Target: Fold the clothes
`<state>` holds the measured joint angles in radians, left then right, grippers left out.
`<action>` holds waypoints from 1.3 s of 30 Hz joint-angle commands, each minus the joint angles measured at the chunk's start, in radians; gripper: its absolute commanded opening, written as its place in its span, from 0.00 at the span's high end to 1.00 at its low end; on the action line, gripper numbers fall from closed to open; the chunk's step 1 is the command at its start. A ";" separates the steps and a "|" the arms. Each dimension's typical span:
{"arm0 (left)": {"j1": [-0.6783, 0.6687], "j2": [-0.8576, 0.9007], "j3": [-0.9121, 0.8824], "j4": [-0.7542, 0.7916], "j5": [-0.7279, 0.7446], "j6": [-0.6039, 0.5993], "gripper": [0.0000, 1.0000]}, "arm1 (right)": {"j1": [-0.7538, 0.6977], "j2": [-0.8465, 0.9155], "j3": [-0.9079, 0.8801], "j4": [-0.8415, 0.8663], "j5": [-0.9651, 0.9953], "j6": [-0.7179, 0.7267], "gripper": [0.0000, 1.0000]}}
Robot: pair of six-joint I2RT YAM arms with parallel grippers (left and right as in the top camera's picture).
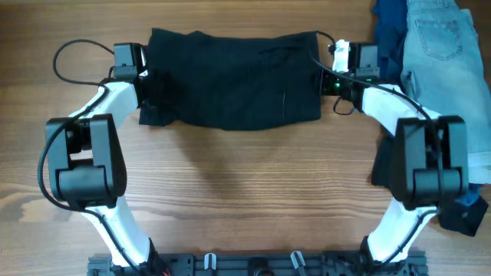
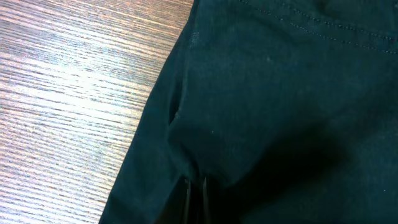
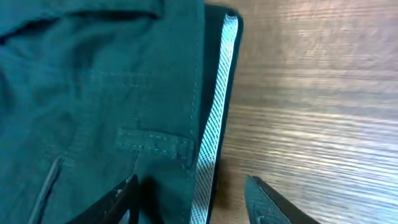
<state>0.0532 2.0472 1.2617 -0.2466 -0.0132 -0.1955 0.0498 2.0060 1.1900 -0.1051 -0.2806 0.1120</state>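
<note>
The black shorts (image 1: 238, 80) lie spread flat at the far middle of the tabletop (image 1: 245, 192), between my two arms. They look like light, limp cloth that will sag and crease, not slide as one piece. The firmest hold is the stitched waistband with its pale mesh lining (image 3: 214, 112). My right gripper (image 3: 189, 186) stands spread astride that edge. My left gripper (image 2: 195, 196) is pressed nearly together, and it seems to pinch a pucker at the opposite side. Light-blue denim shorts (image 1: 445, 46) wait off to the right.

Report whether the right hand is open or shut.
Open: the right hand has its fingers spread apart, straddling the waistband edge of the black shorts.
</note>
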 commanded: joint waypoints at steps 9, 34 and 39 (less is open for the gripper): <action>-0.003 0.027 -0.001 -0.008 0.001 -0.003 0.96 | 0.021 0.099 0.012 0.061 -0.032 0.104 0.46; -0.013 0.027 -0.001 -0.027 0.005 -0.003 0.96 | -0.106 0.082 0.018 0.042 -0.200 0.175 0.96; -0.039 0.027 -0.001 -0.026 0.004 -0.002 0.96 | -0.105 0.068 0.039 0.004 -0.261 0.171 0.96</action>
<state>0.0338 2.0472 1.2636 -0.2569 -0.0093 -0.1959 -0.0433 2.1017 1.2125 -0.0769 -0.4988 0.2771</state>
